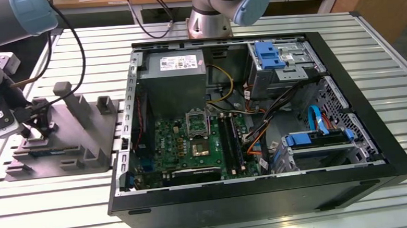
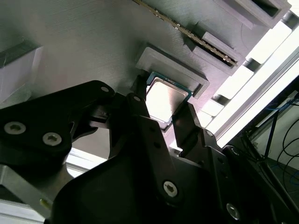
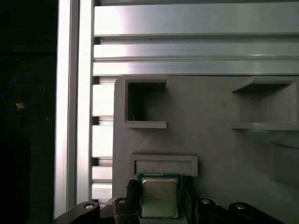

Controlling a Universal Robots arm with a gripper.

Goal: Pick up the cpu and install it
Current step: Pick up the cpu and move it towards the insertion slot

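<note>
The cpu (image 2: pixel 164 99), a small flat square chip with a silver top, lies between my two black fingers against the grey plastic holder block (image 2: pixel 84 51). My gripper (image 2: pixel 161 103) is shut on the cpu, one finger on each of two opposite edges. In the first wrist view the cpu (image 3: pixel 160 196) sits just below a raised grey pocket rim (image 3: pixel 163 161), with the gripper (image 3: pixel 160 192) flanking it. In the exterior view the gripper (image 1: pixel 33 134) is down at the holder block (image 1: pixel 86 138) on that view's left. The silver socket frame (image 1: pixel 197 126) on the green motherboard stands apart from it.
An open black computer case (image 1: pixel 263 194) lies on the slatted aluminium table (image 1: pixel 389 73), holding a power supply (image 1: pixel 177 73), drive bays with blue tabs (image 1: pixel 269 55) and loose cables. The holder block has upright posts (image 1: pixel 63 90). A second arm's base (image 1: pixel 209 19) stands behind the case.
</note>
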